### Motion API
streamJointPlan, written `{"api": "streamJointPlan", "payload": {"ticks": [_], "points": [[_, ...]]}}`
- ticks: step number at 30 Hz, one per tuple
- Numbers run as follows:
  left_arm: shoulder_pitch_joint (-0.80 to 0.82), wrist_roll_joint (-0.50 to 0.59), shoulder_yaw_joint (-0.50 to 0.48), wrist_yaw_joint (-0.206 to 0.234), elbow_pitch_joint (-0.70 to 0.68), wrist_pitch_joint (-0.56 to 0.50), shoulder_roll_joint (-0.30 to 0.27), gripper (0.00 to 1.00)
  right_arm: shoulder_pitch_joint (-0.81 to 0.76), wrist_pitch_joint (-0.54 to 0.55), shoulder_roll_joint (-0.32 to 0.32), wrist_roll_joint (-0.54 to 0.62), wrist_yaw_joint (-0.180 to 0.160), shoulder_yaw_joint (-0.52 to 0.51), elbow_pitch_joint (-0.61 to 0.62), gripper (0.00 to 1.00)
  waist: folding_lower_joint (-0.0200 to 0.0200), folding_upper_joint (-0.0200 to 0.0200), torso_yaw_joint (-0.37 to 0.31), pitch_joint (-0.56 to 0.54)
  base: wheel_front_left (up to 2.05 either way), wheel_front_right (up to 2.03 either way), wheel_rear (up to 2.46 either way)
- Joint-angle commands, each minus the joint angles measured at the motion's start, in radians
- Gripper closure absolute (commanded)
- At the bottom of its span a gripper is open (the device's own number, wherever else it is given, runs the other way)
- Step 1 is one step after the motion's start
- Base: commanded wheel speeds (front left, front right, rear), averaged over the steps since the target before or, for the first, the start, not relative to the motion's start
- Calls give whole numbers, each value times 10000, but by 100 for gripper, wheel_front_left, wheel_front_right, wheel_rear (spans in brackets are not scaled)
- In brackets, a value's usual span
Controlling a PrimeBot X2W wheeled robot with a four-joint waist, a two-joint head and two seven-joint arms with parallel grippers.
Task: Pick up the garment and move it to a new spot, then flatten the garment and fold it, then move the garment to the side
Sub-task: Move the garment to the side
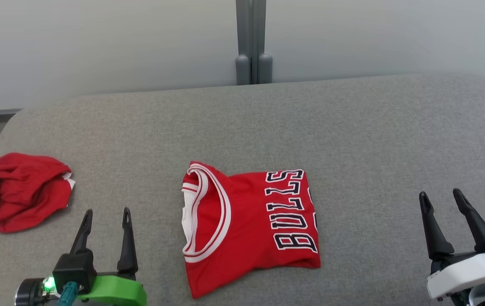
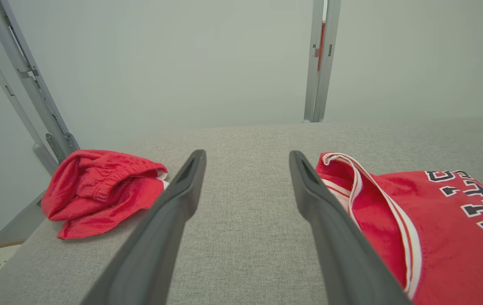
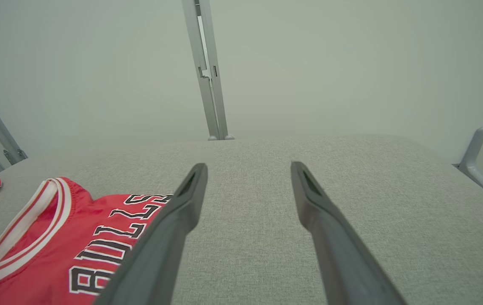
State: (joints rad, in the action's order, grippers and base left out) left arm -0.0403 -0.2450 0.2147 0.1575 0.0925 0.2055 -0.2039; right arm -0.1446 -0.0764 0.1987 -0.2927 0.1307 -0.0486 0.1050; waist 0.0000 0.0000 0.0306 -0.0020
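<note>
Head view is showing me the jersey point(image 1: 248, 225) lying mid-frame between left gripper point(image 1: 108, 210) and right gripper point(image 1: 441, 193), nearer left, both jaws released.

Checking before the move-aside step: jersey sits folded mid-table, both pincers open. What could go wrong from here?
1. The folded jersey is layered, with a corner poking out at its near edge; a one-sided grab by the left pincer or right pincer may pull the fold apart.
2. The crumpled red garment lies at the left; moving the jersey that way could run into it.
</note>
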Motion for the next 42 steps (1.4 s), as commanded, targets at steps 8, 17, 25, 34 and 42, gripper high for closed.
{"api": "streamJointPlan", "payload": {"ticks": [8,17,25,34,42], "points": [[1204,128,200,-100,-13,356,279,0,1421,186,424,-492,-2,961,-1416,0,0,0,1210,1613,0,0,0],[1960,206,329,-280,397,567,614,0,3078,89,85,-1215,-3,2965,-4261,0,0,0,1842,2237,0,0,0],[2011,247,192,-307,427,598,716,0,3707,495,166,-2086,-8,3968,-5912,58,0,0,1774,2325,0,0,0],[1761,452,-24,-389,163,595,573,0,4051,-520,796,-2855,-20,4836,-5992,100,0,0,334,2175,0,0,0],[2109,620,79,-482,-56,596,386,0,4697,-992,1219,-3318,-11,5114,-6172,100,0,0,-1249,2567,0,0,0]]}}
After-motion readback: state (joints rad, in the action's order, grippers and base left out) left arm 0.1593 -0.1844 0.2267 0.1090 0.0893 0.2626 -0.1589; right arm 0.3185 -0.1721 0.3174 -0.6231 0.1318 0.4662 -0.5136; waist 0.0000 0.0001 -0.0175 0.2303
